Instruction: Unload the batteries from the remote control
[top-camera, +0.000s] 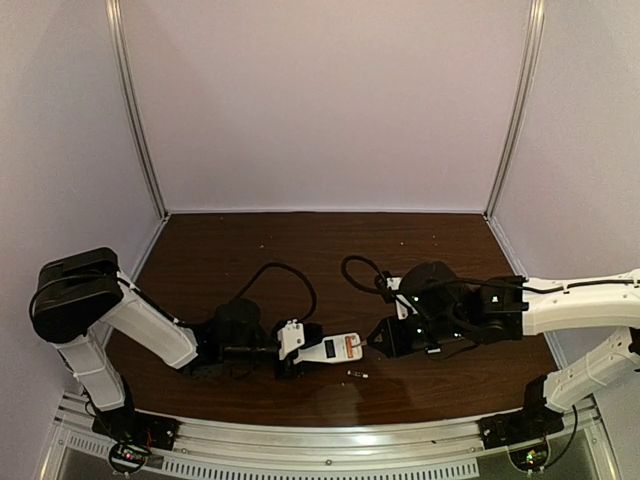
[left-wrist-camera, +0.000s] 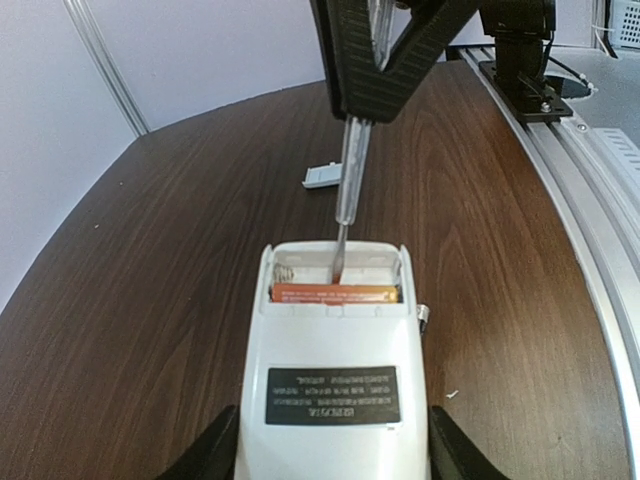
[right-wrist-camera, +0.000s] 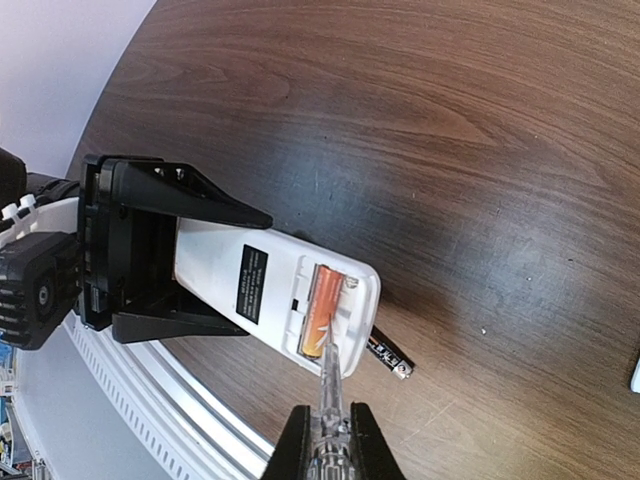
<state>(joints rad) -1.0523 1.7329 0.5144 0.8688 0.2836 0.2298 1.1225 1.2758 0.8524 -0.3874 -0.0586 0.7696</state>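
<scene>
My left gripper (left-wrist-camera: 335, 452) grasps the flat white plastic remote control (left-wrist-camera: 335, 345), back up, a slim orange battery (left-wrist-camera: 335, 293) in its open recess. My right gripper (right-wrist-camera: 328, 445) clenches a thin silvery screwdriver (left-wrist-camera: 350, 170), tip in that recess; another small dark battery (right-wrist-camera: 390, 355) lies just beside the remote.

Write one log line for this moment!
left hand: holds remote control | right hand: grips screwdriver, tip in compartment | orange battery: inside | other battery: on table

Wooden table (top-camera: 300, 250) bears one battery (right-wrist-camera: 390, 355); one white piece (left-wrist-camera: 322, 176).
</scene>
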